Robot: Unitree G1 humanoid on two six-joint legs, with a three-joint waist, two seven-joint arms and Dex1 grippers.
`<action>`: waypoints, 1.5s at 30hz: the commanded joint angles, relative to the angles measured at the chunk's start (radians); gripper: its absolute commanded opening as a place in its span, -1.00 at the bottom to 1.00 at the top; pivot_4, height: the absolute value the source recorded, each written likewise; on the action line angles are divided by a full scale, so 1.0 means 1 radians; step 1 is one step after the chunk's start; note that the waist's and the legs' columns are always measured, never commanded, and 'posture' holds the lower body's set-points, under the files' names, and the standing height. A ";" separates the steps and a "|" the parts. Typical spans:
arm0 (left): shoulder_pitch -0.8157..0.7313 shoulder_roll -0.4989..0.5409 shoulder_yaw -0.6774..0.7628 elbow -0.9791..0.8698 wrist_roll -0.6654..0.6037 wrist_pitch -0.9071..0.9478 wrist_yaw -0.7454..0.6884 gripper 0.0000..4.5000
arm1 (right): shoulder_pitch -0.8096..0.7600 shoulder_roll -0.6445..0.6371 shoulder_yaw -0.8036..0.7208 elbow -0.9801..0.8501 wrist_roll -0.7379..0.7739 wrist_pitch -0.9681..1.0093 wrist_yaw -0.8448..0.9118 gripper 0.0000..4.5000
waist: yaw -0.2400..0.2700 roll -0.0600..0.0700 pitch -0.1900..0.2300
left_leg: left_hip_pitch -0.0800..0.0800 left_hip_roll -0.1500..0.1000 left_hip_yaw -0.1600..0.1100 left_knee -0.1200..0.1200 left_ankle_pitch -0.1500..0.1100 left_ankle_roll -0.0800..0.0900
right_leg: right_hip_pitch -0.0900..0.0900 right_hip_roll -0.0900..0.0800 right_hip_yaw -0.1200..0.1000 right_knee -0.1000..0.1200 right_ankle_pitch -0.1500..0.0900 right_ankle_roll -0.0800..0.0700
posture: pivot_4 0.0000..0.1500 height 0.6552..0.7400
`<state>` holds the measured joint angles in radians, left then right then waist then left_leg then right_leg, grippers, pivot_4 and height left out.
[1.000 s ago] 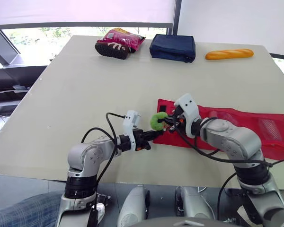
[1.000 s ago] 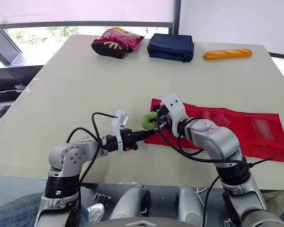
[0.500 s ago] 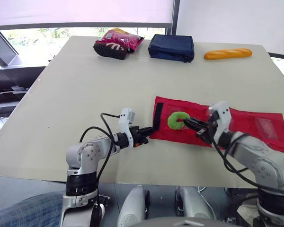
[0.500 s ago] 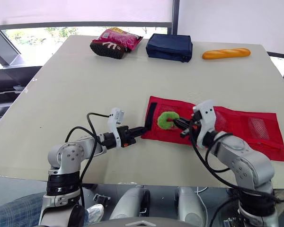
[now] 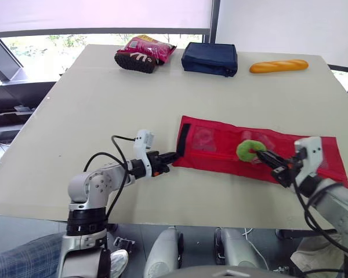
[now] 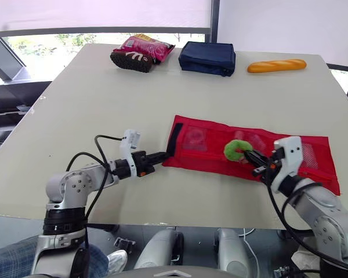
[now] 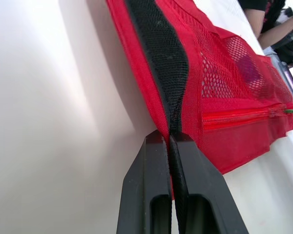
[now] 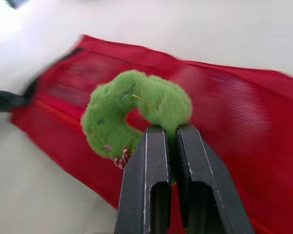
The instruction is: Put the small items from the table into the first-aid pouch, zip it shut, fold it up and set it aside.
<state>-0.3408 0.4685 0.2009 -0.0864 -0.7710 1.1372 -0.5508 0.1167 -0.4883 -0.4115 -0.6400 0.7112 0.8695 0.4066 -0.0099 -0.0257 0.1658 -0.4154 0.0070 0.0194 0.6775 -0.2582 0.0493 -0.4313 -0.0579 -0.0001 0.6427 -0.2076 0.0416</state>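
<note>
The red mesh first-aid pouch [image 5: 220, 147] lies unfolded flat on the table, its black strap end [image 5: 180, 138] toward my left arm. My left gripper [image 5: 173, 156] is shut on that black strap [image 7: 161, 63] at the pouch's left edge. A fuzzy green ring [image 5: 250, 150] hangs just above the middle of the pouch, and my right gripper [image 5: 265, 157] is shut on it; the right wrist view has the green ring [image 8: 132, 109] pinched between the fingers [image 8: 151, 161] over the red mesh. The pouch zipper [image 7: 239, 117] runs along its near side.
At the table's far edge lie a pink snack bag [image 5: 145, 52], a navy blue case [image 5: 210, 58] and a bread loaf [image 5: 279, 66]. The beige tabletop [image 5: 104, 110] stretches wide on the left. A person's arm [image 7: 271, 24] appears beyond the pouch.
My right gripper has carried the green ring rightward, from the pouch's left end to above its middle. My left gripper has pulled the strap end to the left.
</note>
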 commanded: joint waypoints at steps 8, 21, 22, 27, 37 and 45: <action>-0.034 0.121 0.057 0.124 0.009 -0.127 -0.170 -1.00 | 0.131 -0.134 -0.253 0.202 -0.072 -0.149 0.075 -0.96 | -0.001 0.000 0.000 | 0.000 0.000 0.001 0.000 0.000 0.000 | 0.000 0.000 0.000 0.000 0.000 0.000 | 1.00 0.44; -0.070 0.127 0.059 0.150 0.020 -0.135 -0.162 -1.00 | 0.129 -0.196 -0.335 0.449 -0.351 -0.245 -0.142 -0.96 | 0.002 0.001 0.001 | 0.000 0.000 0.002 0.000 0.000 0.000 | 0.000 0.000 0.002 0.000 0.000 0.000 | 1.00 0.44; -0.070 0.126 0.058 0.148 0.019 -0.134 -0.158 -1.00 | 0.125 -0.191 -0.335 0.453 -0.364 -0.255 -0.155 -0.96 | 0.002 0.001 0.001 | 0.001 0.000 0.002 0.000 0.000 0.000 | 0.000 0.000 0.002 0.000 0.000 0.001 | 1.00 0.44; -0.076 0.128 0.059 0.148 0.011 -0.133 -0.147 -1.00 | 0.122 -0.165 -0.321 0.424 -0.361 -0.308 -0.128 -0.96 | 0.003 0.001 0.001 | 0.000 0.000 0.001 0.000 0.000 0.000 | 0.000 0.000 0.002 0.000 0.000 0.003 | 1.00 0.44; 0.013 0.250 0.136 0.149 -0.002 -0.137 -0.216 -1.00 | 0.163 -0.125 -0.353 0.306 -0.235 -0.360 0.011 -0.49 | -0.006 0.003 0.001 | 0.001 0.001 0.003 0.000 0.000 0.000 | 0.000 0.001 0.004 0.000 -0.001 0.003 | 1.00 0.44; 0.101 0.283 0.150 0.148 0.009 -0.164 -0.244 -1.00 | 0.251 -0.105 -0.363 0.195 -0.013 -0.273 0.153 0.99 | 0.009 0.006 0.002 | 0.001 0.003 0.003 0.001 0.000 0.000 | 0.000 0.002 0.003 0.000 -0.002 0.003 | 1.00 0.44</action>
<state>-0.2361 0.7430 0.3162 0.0722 -0.7650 0.9933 -0.7906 0.3559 -0.5893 -0.7267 -0.3965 0.6467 0.5829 0.5318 -0.0013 -0.0202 0.1683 -0.4142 0.0103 0.0220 0.6785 -0.2582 0.0492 -0.4313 -0.0567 0.0030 0.6429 -0.2091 0.0448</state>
